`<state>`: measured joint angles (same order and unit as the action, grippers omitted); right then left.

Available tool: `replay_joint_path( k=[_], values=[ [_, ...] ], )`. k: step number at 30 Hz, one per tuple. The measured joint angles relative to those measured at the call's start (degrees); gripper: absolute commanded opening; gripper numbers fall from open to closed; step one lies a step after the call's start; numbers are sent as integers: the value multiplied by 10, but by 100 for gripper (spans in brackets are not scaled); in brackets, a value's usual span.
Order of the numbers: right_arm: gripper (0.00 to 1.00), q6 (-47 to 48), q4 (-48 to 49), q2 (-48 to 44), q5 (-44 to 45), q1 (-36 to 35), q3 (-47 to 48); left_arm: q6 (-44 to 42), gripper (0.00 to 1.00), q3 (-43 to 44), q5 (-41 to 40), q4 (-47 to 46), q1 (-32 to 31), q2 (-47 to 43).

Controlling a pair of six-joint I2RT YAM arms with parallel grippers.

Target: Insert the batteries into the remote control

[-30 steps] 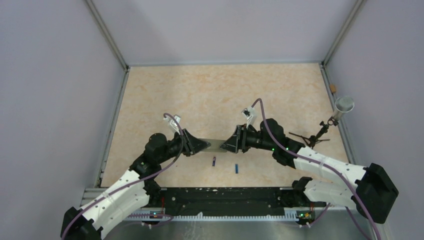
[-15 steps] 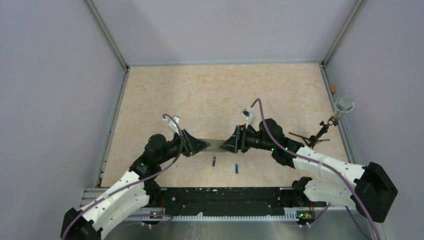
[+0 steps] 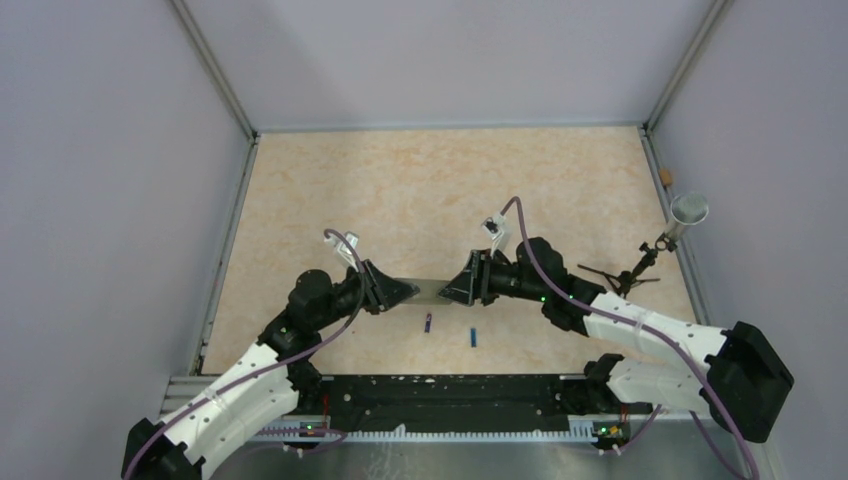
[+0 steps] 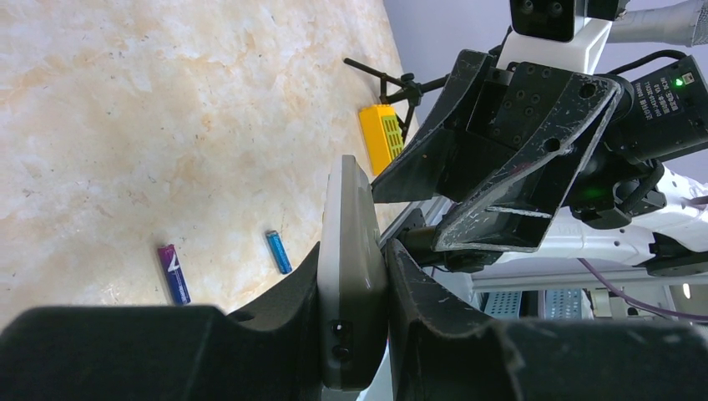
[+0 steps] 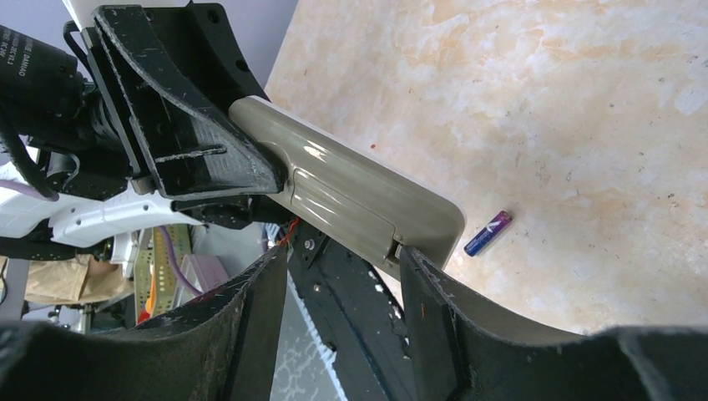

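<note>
The remote control (image 3: 427,288) hangs above the table, grey back showing, with my left gripper (image 3: 403,291) shut on one end. In the left wrist view the remote (image 4: 351,209) is pinched edge-on between the fingers of that gripper (image 4: 353,251). My right gripper (image 3: 452,289) meets the other end. Its jaws (image 5: 344,255) stand open, and one fingertip (image 5: 411,257) touches the remote (image 5: 351,192) at the edge of the battery cover. Two batteries (image 3: 428,322) (image 3: 471,337) lie on the table below, a purple-blue one (image 4: 174,273) and a blue one (image 4: 279,251). One battery (image 5: 488,232) shows in the right wrist view.
A small black tripod (image 3: 620,278) with a grey cup-like head (image 3: 688,210) stands at the table's right edge. A yellow block (image 4: 381,138) lies near it. The black rail (image 3: 440,395) runs along the near edge, and grey walls enclose the table.
The right wrist has turned very slightly. The remote and the left arm have not moved.
</note>
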<state>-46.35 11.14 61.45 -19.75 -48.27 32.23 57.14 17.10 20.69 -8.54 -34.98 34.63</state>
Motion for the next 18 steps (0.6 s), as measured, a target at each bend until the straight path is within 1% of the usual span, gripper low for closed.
replay_joint_path(
  k=[18],
  values=[
    [52, -15, 19, 25, 2, -7, -10, 19, 0, -24, 0, -22, 2, 9]
  ],
)
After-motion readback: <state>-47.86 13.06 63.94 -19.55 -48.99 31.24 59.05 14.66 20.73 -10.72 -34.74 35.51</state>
